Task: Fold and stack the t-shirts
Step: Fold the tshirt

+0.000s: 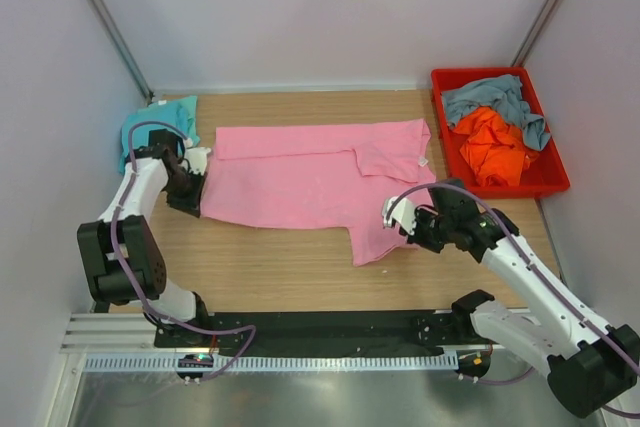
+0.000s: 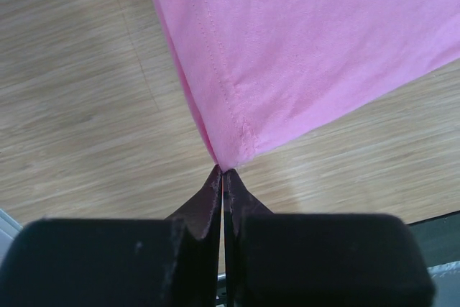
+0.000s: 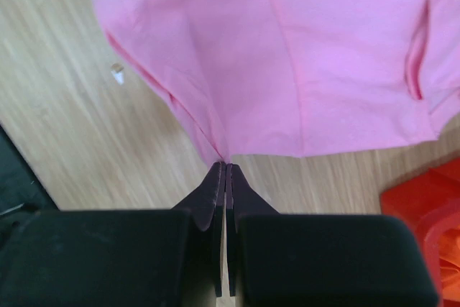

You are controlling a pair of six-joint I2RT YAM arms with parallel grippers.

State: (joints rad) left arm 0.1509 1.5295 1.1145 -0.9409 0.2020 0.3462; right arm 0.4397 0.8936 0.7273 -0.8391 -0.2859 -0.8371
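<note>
The pink t-shirt (image 1: pixel 300 182) lies spread on the wooden table, one sleeve folded over at its right. My left gripper (image 1: pixel 193 197) is shut on its left bottom corner (image 2: pixel 228 156). My right gripper (image 1: pixel 405 230) is shut on the lower right edge of the pink t-shirt (image 3: pixel 287 62). The teal t-shirt (image 1: pixel 160 125) lies folded at the far left. The orange t-shirt (image 1: pixel 492 147) and the grey-blue t-shirt (image 1: pixel 500 99) lie in the red bin (image 1: pixel 553 173).
The red bin stands at the far right against the wall; its corner shows in the right wrist view (image 3: pixel 424 199). A black rail (image 1: pixel 300 327) runs along the near table edge. White walls close in the back and sides.
</note>
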